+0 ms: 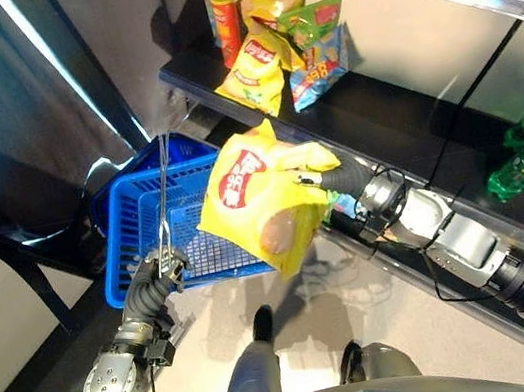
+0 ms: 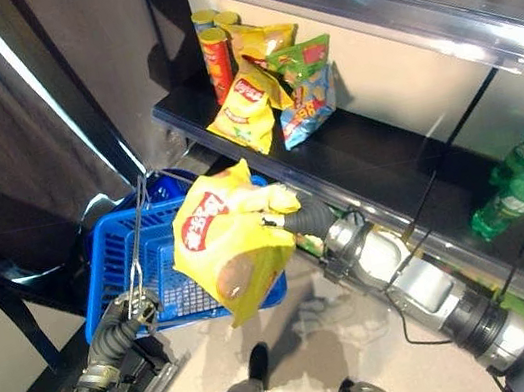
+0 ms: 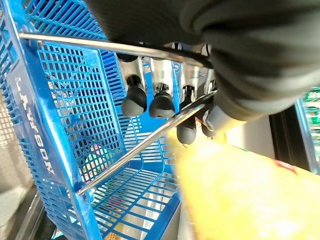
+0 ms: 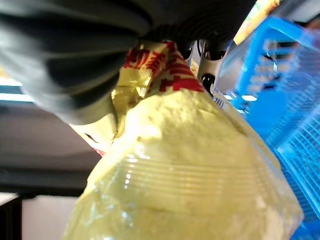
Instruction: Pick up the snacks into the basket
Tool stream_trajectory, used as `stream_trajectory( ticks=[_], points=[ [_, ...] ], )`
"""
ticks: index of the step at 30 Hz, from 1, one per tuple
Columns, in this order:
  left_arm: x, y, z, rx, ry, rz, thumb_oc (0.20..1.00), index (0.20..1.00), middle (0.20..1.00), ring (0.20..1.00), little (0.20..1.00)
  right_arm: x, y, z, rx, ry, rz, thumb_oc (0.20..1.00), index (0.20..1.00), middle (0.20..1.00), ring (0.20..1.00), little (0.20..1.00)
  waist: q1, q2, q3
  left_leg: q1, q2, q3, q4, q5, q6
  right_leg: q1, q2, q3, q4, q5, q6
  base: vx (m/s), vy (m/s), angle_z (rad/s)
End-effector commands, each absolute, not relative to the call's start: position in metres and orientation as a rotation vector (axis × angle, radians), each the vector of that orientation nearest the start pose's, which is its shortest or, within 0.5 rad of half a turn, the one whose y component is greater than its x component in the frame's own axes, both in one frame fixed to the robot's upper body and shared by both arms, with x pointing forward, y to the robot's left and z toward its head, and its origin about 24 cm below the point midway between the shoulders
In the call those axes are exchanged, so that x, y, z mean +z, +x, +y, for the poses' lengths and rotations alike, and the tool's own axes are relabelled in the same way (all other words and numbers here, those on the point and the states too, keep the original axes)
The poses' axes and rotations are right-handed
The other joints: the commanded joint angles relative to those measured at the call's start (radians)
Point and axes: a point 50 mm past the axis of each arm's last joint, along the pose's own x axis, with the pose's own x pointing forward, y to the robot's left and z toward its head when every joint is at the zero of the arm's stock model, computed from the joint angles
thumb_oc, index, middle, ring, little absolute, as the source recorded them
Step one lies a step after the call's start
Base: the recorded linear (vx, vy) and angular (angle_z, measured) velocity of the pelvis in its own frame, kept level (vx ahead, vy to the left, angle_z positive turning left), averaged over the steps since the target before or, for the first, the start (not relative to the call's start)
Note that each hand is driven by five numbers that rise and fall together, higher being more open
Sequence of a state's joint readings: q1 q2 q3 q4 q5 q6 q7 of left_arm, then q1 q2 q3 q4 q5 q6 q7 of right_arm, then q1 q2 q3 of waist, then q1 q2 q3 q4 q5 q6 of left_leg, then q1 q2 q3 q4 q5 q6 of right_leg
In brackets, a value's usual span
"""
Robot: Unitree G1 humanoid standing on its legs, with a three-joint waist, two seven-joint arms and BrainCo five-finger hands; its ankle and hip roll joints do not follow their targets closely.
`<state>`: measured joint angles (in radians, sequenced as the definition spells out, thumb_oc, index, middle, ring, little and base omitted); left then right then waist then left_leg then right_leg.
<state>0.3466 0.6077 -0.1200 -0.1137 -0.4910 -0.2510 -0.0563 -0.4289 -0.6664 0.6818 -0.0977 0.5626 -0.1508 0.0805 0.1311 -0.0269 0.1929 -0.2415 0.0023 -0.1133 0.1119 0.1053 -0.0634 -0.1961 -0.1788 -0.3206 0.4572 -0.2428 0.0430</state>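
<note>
The left hand (image 1: 162,272) is curling round the metal handles (image 3: 140,150) of the blue basket (image 1: 131,229), holding it up. The right hand (image 1: 325,181) is pinching the top of a yellow chip bag (image 1: 258,202), which is hanging just beside the basket's near rim. More snacks (image 1: 281,45) are lying on the shelf (image 1: 401,121).

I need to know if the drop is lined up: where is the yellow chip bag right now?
In the eye views the yellow chip bag hangs pinched in the right hand, at the right-hand rim of the blue basket held by the left hand.
</note>
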Motion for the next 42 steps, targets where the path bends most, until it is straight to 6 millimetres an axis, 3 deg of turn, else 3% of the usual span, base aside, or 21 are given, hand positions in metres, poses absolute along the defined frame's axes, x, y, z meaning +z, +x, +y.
stream_trajectory(
  ticks=[1,13,17,18,21,22,24,25,27,30,34,38,39,42],
  points=[
    [0.117,0.197,0.217,-0.250,0.110,-0.365,0.200,0.200,0.200,0.200,0.200,0.147,0.270,-0.070,0.907,-0.077,-0.350,0.200,0.200,0.200,0.200,0.200,0.014,-0.042,-0.031,-0.002,-0.069,0.013,0.073,-0.087,0.075,-0.023,0.019,-0.023,-0.112,0.179,0.029,-0.01,-0.009,0.03],
    [0.130,0.200,0.207,-0.323,0.111,-0.429,0.200,0.200,0.200,0.200,0.200,0.127,0.275,-0.041,1.080,-0.140,-0.217,0.200,0.200,0.200,0.200,0.200,0.047,-0.054,-0.019,0.002,-0.074,-0.004,0.061,-0.083,0.075,-0.027,0.012,-0.034,-0.099,0.174,0.029,0.00,0.001,0.05],
    [0.131,0.200,0.202,-0.353,0.090,-0.436,0.200,0.200,0.200,0.200,0.200,0.107,0.278,-0.033,1.094,-0.131,-0.125,0.200,0.200,0.200,0.200,0.200,0.057,-0.054,-0.022,-0.003,-0.078,-0.012,0.057,-0.078,0.076,-0.028,0.010,-0.044,-0.101,0.180,0.029,0.00,0.003,0.03],
    [0.133,0.200,0.198,-0.373,0.075,-0.446,0.200,0.200,0.200,0.200,0.200,0.088,0.283,-0.027,1.082,-0.144,-0.050,0.200,0.200,0.200,0.200,0.200,0.070,-0.052,-0.018,-0.002,-0.080,-0.016,0.060,-0.081,0.076,-0.024,0.006,-0.047,-0.098,0.175,0.030,0.00,-0.003,0.09],
    [0.134,0.201,0.197,-0.374,0.071,-0.454,0.200,0.200,0.200,0.200,0.200,0.079,0.286,-0.025,1.053,-0.157,-0.021,0.200,0.200,0.200,0.200,0.200,0.077,-0.053,-0.015,-0.004,-0.081,-0.019,0.060,-0.080,0.077,-0.027,0.004,-0.051,-0.095,0.175,0.030,0.00,0.000,0.12],
    [0.135,0.201,0.195,-0.381,0.062,-0.460,0.200,0.200,0.200,0.200,0.200,0.064,0.291,-0.026,0.990,-0.162,0.032,0.200,0.200,0.200,0.200,0.200,0.085,-0.052,-0.015,-0.002,-0.082,-0.024,0.054,-0.078,0.078,-0.024,0.001,-0.056,-0.098,0.177,0.031,0.01,0.002,0.11],
    [0.134,0.201,0.194,-0.377,0.056,-0.459,0.200,0.200,0.200,0.200,0.200,0.056,0.296,-0.029,0.927,-0.156,0.061,0.200,0.200,0.200,0.200,0.200,0.088,-0.052,-0.015,-0.002,-0.084,-0.026,0.051,-0.077,0.079,-0.024,0.001,-0.058,-0.101,0.178,0.032,0.00,0.003,0.03],
    [0.133,0.203,0.194,-0.365,0.052,-0.454,0.200,0.200,0.200,0.200,0.200,0.043,0.309,-0.036,0.768,-0.183,0.100,0.200,0.200,0.200,0.200,0.200,0.097,-0.047,-0.012,-0.005,-0.085,-0.028,0.049,-0.073,0.080,-0.026,0.000,-0.059,-0.101,0.183,0.031,-0.01,0.010,0.03],
    [0.133,0.205,0.195,-0.360,0.056,-0.453,0.200,0.200,0.200,0.200,0.200,0.043,0.310,-0.034,0.763,-0.180,0.103,0.200,0.200,0.200,0.200,0.200,0.100,-0.046,-0.009,-0.008,-0.085,-0.028,0.049,-0.072,0.080,-0.029,-0.001,-0.059,-0.099,0.183,0.031,-0.01,0.008,0.04],
    [0.126,0.208,0.193,-0.342,0.030,-0.428,0.200,0.200,0.200,0.200,0.200,0.021,0.312,-0.037,0.633,-0.134,0.200,0.200,0.200,0.200,0.200,0.200,0.112,-0.041,-0.003,-0.018,-0.088,-0.035,0.054,-0.071,0.081,-0.034,-0.006,-0.067,-0.095,0.182,0.030,0.01,0.007,0.06],
    [0.125,0.209,0.190,-0.337,0.012,-0.427,0.200,0.200,0.200,0.200,0.200,0.017,0.317,-0.038,0.566,-0.125,0.229,0.200,0.200,0.200,0.200,0.200,0.117,-0.040,0.000,-0.020,-0.090,-0.038,0.056,-0.071,0.081,-0.032,-0.006,-0.072,-0.096,0.183,0.030,0.01,0.002,0.13],
    [0.124,0.211,0.186,-0.338,-0.029,-0.425,0.200,0.200,0.200,0.200,0.200,0.013,0.332,-0.052,0.409,-0.116,0.276,0.200,0.200,0.200,0.200,0.200,0.127,-0.037,0.002,-0.027,-0.090,-0.038,0.062,-0.076,0.081,-0.034,-0.006,-0.073,-0.100,0.184,0.029,0.01,0.001,0.05],
    [0.124,0.212,0.184,-0.338,-0.033,-0.429,0.200,0.200,0.200,0.200,0.200,0.012,0.341,-0.063,0.308,-0.085,0.314,0.200,0.200,0.200,0.200,0.200,0.133,-0.034,0.003,-0.029,-0.089,-0.038,0.066,-0.077,0.080,-0.034,-0.005,-0.072,-0.098,0.184,0.028,0.00,0.000,0.00],
    [0.122,0.213,0.183,-0.334,-0.038,-0.421,0.200,0.200,0.200,0.200,0.200,0.009,0.346,-0.072,0.231,-0.059,0.351,0.200,0.200,0.200,0.200,0.200,0.136,-0.031,0.004,-0.027,-0.088,-0.037,0.067,-0.079,0.080,-0.033,-0.004,-0.070,-0.099,0.184,0.028,0.00,0.000,0.00]
  ],
)
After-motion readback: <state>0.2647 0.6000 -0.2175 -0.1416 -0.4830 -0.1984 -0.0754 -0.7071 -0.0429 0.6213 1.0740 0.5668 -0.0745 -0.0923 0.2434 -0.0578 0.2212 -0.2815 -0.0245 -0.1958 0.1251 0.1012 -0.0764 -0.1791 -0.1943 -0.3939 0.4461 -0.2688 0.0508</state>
